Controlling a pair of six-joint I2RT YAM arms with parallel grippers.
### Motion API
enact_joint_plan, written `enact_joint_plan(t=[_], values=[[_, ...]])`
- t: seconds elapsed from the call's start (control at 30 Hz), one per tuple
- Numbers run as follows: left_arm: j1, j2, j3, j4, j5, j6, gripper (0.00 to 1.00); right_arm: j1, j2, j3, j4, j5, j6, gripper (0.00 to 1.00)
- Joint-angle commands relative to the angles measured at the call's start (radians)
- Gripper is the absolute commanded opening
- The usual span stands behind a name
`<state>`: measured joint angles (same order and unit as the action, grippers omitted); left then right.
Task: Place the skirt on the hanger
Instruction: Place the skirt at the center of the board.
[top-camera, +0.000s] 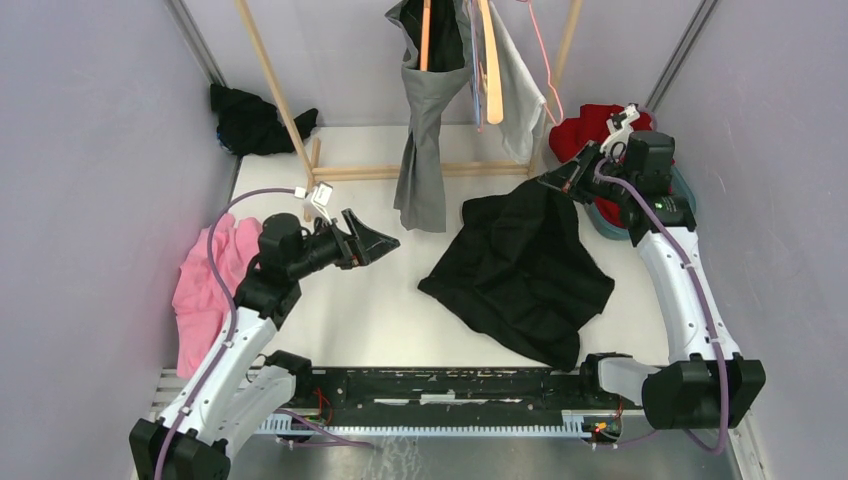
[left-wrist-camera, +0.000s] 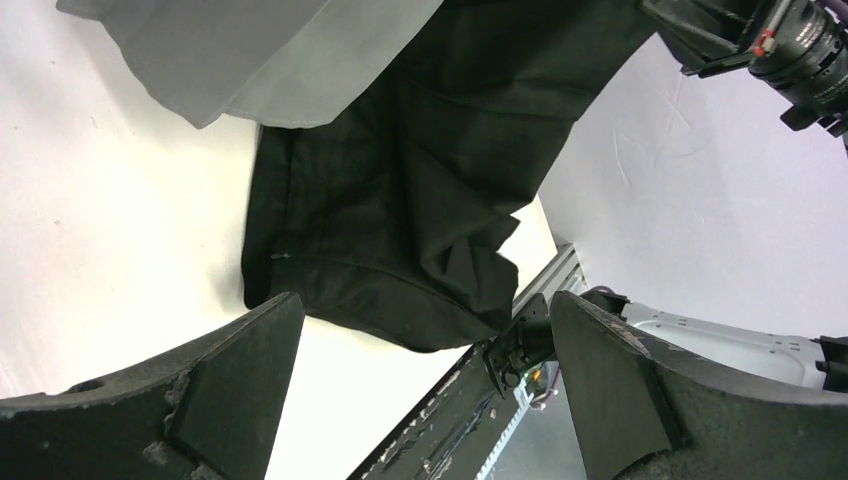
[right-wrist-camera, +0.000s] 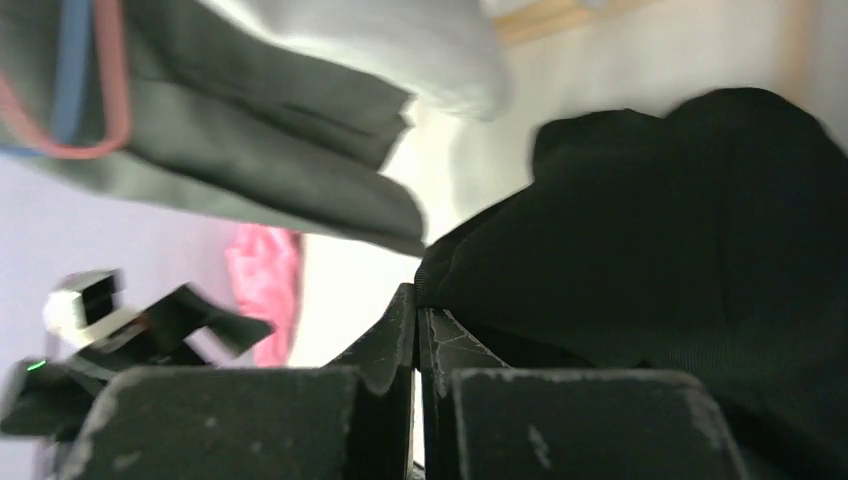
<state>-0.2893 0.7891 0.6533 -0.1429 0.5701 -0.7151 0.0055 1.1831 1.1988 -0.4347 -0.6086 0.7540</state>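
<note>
Your left claw (top-camera: 375, 242) hangs wide open and empty above the white desk (top-camera: 380, 305). The crumpled black fabric skirt (top-camera: 520, 270) lies mid-desk, its upper right corner raised and pinched in your tightly closed right claw (top-camera: 555, 183).

Top external: fixed, high, behind the arm bases at frame bottom, looking down on the whole table (top-camera: 370, 300). Left wrist: low, just behind the left pincer (left-wrist-camera: 425, 305), facing across the table to the skirt (left-wrist-camera: 400, 180); right arm (left-wrist-camera: 780, 50) upper right. Right wrist: very close, blurred, over the right pincer (right-wrist-camera: 417, 310); left arm (right-wrist-camera: 120, 340) lower left. Skirt shared by all three.
</note>
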Motion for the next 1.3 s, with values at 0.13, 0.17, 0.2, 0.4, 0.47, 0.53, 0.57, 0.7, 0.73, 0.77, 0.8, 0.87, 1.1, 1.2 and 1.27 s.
enact_joint_plan(t=[0.13, 0.17, 0.2, 0.4, 0.47, 0.53, 0.57, 0.7, 0.73, 0.77, 0.8, 0.87, 1.1, 1.2, 1.27], values=[[-0.002, 0.001, -0.022, 0.041, 0.002, 0.0, 1.0, 0.0, 0.006, 0.057, -0.262, 0.513, -0.314, 0.01], [-0.002, 0.002, -0.026, 0.042, 0.001, 0.001, 1.0, 0.001, 0.012, 0.066, -0.276, 0.527, -0.325, 0.04], [-0.002, 0.005, -0.034, 0.043, -0.001, 0.001, 1.0, 0.001, 0.02, 0.075, -0.293, 0.524, -0.335, 0.12], [-0.005, 0.056, -0.125, 0.054, -0.007, 0.011, 1.0, 0.005, -0.011, 0.108, -0.31, 0.412, -0.335, 0.44], [-0.009, 0.085, -0.164, 0.082, -0.007, 0.006, 1.0, 0.011, -0.019, 0.133, -0.33, 0.409, -0.337, 0.48], [-0.017, 0.116, -0.201, 0.135, -0.001, -0.016, 0.99, 0.016, -0.037, 0.136, -0.328, 0.398, -0.324, 0.51], [-0.025, 0.132, -0.213, 0.157, 0.002, -0.027, 0.99, 0.016, -0.048, 0.135, -0.33, 0.399, -0.319, 0.52], [-0.104, 0.171, -0.215, 0.218, -0.062, -0.063, 0.99, 0.02, -0.091, 0.128, -0.33, 0.406, -0.308, 0.6], [-0.135, 0.184, -0.211, 0.237, -0.091, -0.071, 0.99, 0.021, -0.102, 0.126, -0.329, 0.397, -0.308, 0.6], [-0.166, 0.203, -0.205, 0.262, -0.111, -0.081, 0.99, 0.021, -0.114, 0.121, -0.322, 0.389, -0.304, 0.6], [-0.196, 0.23, -0.196, 0.286, -0.135, -0.087, 0.98, 0.021, -0.127, 0.114, -0.308, 0.379, -0.299, 0.6], [-0.246, 0.287, -0.184, 0.339, -0.19, -0.086, 0.98, 0.021, -0.145, 0.101, -0.283, 0.341, -0.294, 0.6], [-0.276, 0.501, -0.183, 0.526, -0.185, -0.086, 0.91, 0.021, -0.154, 0.044, -0.254, 0.224, -0.283, 0.6], [-0.284, 0.527, -0.18, 0.55, -0.2, -0.084, 0.91, 0.022, -0.162, 0.023, -0.244, 0.199, -0.283, 0.6], [-0.291, 0.539, -0.167, 0.552, -0.214, -0.075, 0.91, 0.021, -0.165, 0.01, -0.235, 0.188, -0.279, 0.6]])
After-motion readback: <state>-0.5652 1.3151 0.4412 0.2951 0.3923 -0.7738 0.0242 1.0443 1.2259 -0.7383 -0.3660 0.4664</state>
